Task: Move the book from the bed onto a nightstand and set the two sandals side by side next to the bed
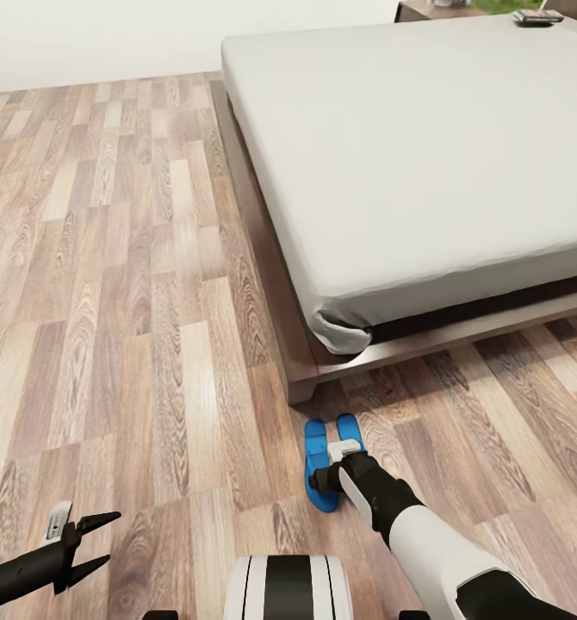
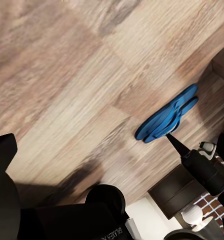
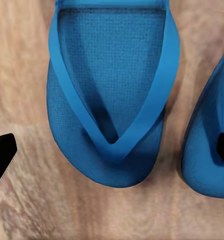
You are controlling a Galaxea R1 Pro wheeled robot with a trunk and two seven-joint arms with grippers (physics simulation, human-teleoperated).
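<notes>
Two sandals [image 1: 327, 461] by bed [image 1: 409, 164] corner, right gripper [image 1: 323, 479] above — wood floor [image 1: 108, 301] around

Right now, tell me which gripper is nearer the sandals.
Right. The right gripper hangs directly over the sandals by the bed's corner; the left gripper sits well off to their left.

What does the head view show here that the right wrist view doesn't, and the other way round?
Head view alone: the bed, a dark object at its far corner, the nightstand, and the left gripper open over bare floor.
Right wrist view alone: the V-shaped strap of one sandal up close.
Both: the two sandals side by side on the wood floor.
</notes>
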